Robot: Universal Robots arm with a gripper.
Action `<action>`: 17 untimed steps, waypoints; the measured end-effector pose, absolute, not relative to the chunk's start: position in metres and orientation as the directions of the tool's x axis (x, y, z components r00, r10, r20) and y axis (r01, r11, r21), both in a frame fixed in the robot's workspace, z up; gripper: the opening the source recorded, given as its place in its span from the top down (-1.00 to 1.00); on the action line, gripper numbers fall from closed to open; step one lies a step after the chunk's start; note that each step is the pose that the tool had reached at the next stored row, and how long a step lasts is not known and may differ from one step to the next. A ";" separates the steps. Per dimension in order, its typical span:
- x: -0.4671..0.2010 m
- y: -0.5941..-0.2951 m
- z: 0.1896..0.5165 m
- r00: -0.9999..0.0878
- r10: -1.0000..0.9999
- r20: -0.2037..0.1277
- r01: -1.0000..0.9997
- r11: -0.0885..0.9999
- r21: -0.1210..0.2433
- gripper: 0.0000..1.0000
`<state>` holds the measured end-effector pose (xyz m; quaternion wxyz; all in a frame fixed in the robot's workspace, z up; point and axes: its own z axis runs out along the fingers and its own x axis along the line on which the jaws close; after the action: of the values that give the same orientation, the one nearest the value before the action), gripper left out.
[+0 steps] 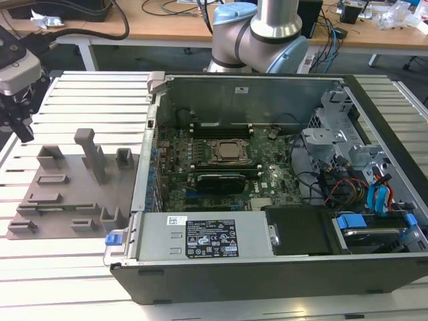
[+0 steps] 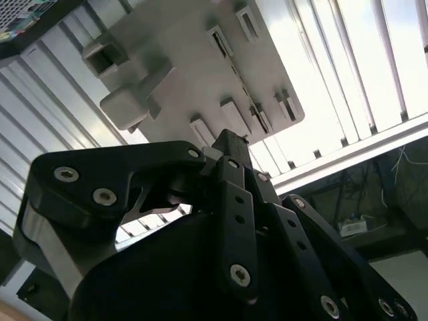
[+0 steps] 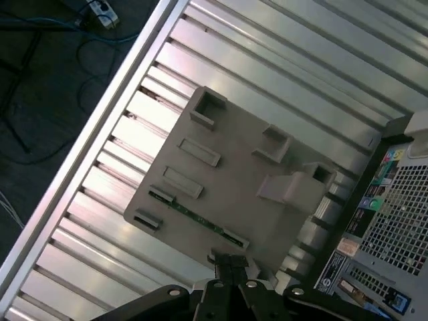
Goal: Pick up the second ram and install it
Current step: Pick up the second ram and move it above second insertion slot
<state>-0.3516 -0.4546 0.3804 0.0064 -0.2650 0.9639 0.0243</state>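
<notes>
Clenched on nothing, the hand [image 1: 20, 127] hangs over the slatted tabletop [image 1: 73, 100] at about 10 o'clock in the exterior view, above the far corner of the grey fixture tray [image 1: 67, 200]. In both wrist views its fingertips [image 3: 227, 259] press together with no part between them.

The second ram [image 3: 194, 214] stands on edge in a long slot of that tray, a thin green strip along the tray edge closest to the fingertips in the first wrist view. Judged against the exterior view, that slot is on the tray's near side, roughly 6 o'clock from the hand, and the stick's long axis runs 9 to 3, parallel to the slats. It is apart from the hand and has not been lifted.
</notes>
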 end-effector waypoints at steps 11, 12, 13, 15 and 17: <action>-0.352 -0.455 0.380 -0.761 -0.649 -0.025 -0.649 0.759 0.044 0.79; -0.352 -0.455 0.380 -0.754 -0.656 -0.025 -0.657 0.753 0.044 0.79; -0.352 -0.455 0.380 -0.740 -0.672 -0.025 -0.672 0.739 0.044 0.79; -0.352 -0.455 0.380 -0.721 -0.692 -0.025 -0.692 0.720 0.044 0.79; -0.352 -0.455 0.380 -0.686 -0.727 -0.025 -0.727 0.685 0.044 0.79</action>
<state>-0.3517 -0.4546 0.3804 0.0030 -0.3962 0.9178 0.0250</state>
